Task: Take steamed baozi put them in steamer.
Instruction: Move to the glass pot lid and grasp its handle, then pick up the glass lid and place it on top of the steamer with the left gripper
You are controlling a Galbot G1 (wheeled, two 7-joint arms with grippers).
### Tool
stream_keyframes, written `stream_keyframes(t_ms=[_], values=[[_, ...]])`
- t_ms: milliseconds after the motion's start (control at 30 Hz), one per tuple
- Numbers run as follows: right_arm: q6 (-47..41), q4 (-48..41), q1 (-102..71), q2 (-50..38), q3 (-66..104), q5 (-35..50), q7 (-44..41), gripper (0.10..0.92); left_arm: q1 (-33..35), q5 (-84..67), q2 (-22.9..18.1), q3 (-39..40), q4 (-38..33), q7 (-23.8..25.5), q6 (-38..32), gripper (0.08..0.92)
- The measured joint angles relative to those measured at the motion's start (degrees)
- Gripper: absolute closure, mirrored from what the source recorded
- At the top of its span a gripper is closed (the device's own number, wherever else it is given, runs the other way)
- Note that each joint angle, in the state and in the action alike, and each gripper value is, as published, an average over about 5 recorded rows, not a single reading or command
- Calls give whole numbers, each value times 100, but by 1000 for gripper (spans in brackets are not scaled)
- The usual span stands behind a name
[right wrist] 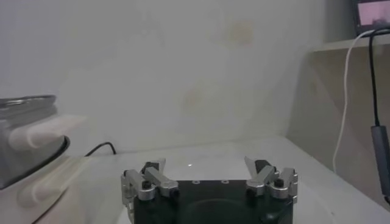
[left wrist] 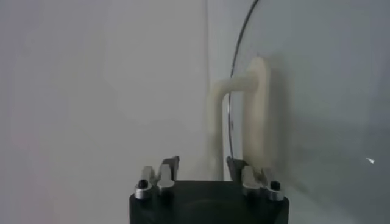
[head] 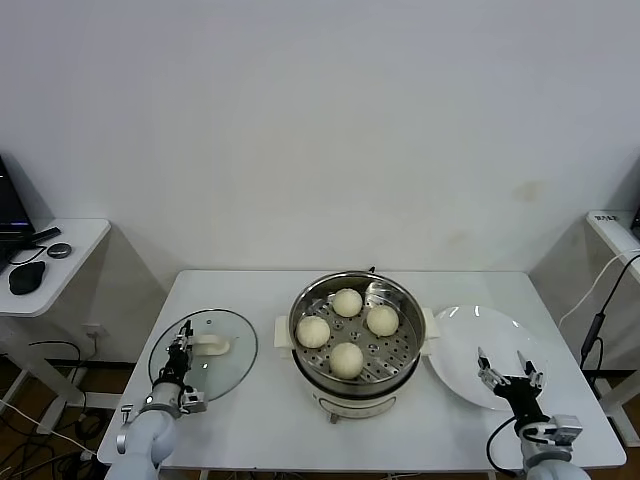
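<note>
Several cream-white steamed baozi (head: 347,302) (head: 313,331) (head: 382,320) lie on the perforated tray inside the steel steamer (head: 300,305) at the table's middle. The steamer's side also shows in the right wrist view (right wrist: 21,109). My left gripper (head: 183,335) (left wrist: 202,163) hovers low over the glass lid (head: 235,325) (left wrist: 317,91), with its fingers around the end of the lid's cream handle (head: 212,346) (left wrist: 256,109). Its jaws are narrowed but apart, with the handle between them. My right gripper (head: 507,365) (right wrist: 207,164) stands open and empty above the near edge of the white plate (head: 470,340).
The lid lies flat to the left of the steamer and the bare plate to its right. A side desk (head: 70,250) with a mouse stands at far left. Cables (head: 600,320) hang beside a shelf at far right. A white wall runs behind the table.
</note>
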Motion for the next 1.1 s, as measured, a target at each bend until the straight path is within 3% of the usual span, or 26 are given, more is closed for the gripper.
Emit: stream_keyframes(t_ms=[267, 667, 1100], values=[[3, 19, 3, 10, -50, -23, -4, 203, 39, -156, -67, -2, -146, 56, 139, 822], [-10, 51, 23, 5, -73, -18, -5, 203, 481, -456, -224, 121, -1260, 298, 1754, 828], [-209, 225, -78, -14, -19, -84, 69, 203, 984, 645, -664, 250, -2990, 1237, 3309, 828]])
